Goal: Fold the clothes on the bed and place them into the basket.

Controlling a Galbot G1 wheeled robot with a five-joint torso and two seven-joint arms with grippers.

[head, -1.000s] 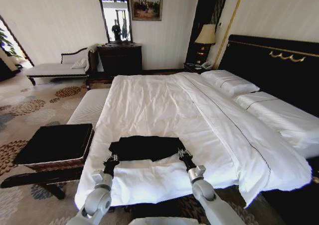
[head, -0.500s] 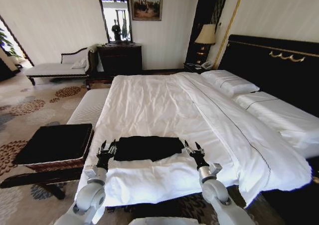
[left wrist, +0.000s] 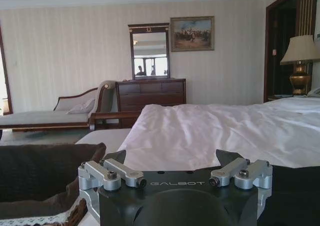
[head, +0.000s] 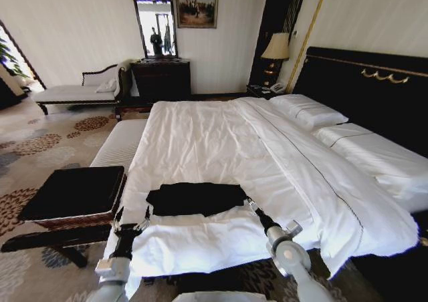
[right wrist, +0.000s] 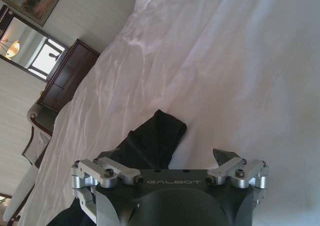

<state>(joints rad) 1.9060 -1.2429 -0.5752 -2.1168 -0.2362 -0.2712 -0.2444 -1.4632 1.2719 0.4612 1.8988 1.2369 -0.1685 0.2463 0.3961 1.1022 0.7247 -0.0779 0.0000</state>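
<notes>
- left pincer (head: 132, 223) released, low at the bed's (head: 221, 141) near-left edge, just off the black t-shirt's (head: 196, 198) corner; right pincer (head: 255, 206) released, touching or just beside the shirt's right edge.
- the shirt lies partly folded on the white duvet; i judge another fold or a pickup is due, needing both pincers to clamp its edges.
- head view shows the wicker basket (head: 75, 196) left of the bed; the right wrist view shows a loose sleeve (right wrist: 162, 131) close up.

The T-shirt (head: 196, 198) is black matt cloth, soft and a little creased. The bed (head: 221, 141) has white cloth sheets, smooth with a light sheen and fine wrinkles. The basket (head: 75, 192) has a flat black fabric top. Both the left gripper (left wrist: 175, 162) and the right gripper (right wrist: 170, 158) have matt black plastic bodies with silver metal links.
</notes>
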